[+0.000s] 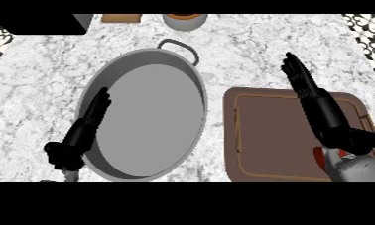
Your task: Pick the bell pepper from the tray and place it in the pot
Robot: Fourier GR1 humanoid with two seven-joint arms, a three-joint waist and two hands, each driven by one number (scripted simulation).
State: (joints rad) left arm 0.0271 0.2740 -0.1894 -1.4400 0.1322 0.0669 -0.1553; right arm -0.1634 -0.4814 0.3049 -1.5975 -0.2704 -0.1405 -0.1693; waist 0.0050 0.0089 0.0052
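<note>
The large grey pot (187, 73) sits at centre left, with a loop handle (178, 45) at its far side. To its right lies the brown tray (271, 135). A small patch of red, the bell pepper (319, 156), shows at the tray's near right corner, mostly hidden under my right wrist. My right hand (311, 97) stretches over the tray's right half, open, fingers straight and pointing away, holding nothing. My left hand (86, 125) lies open over the pot's left rim.
At the counter's far edge stand a grey bowl with orange contents (184, 20), a wooden block (121, 18) and a black object (40, 23). White marble counter (249, 50) shows between the pot and the far edge.
</note>
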